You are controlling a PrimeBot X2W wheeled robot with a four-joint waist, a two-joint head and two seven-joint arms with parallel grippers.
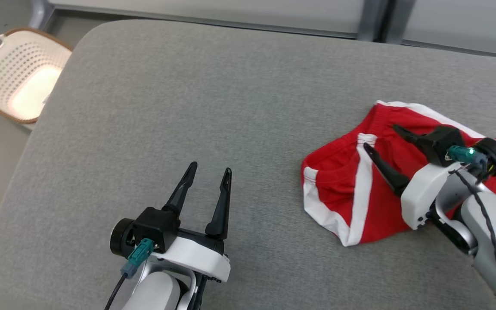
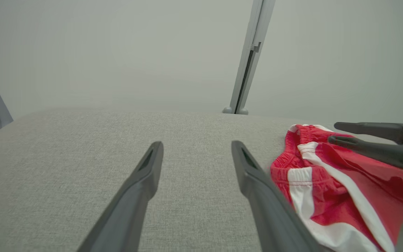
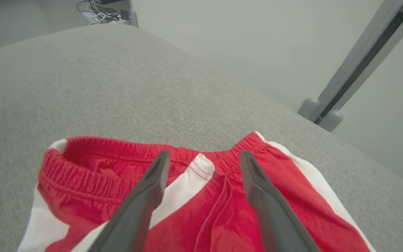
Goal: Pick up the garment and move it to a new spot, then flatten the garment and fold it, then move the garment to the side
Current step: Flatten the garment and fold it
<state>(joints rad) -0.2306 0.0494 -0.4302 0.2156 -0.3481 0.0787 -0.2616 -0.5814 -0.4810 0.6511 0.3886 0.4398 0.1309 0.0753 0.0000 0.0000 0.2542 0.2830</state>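
The shorts (image 1: 334, 189) lie crumpled at the right of the grey pad (image 1: 187, 107). We judge them light, soft and limp; the elastic waistband (image 3: 117, 150) looks the best hold. Our right gripper (image 1: 381, 137) hangs spread wide over that waistband, gripping nothing. Our left gripper (image 1: 211, 168), also spread and empty, is over bare pad.

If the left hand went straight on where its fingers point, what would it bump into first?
Probably nothing soon: the left hand points across bare grey cushion, with the red shorts off to its right. Depth is unclear.
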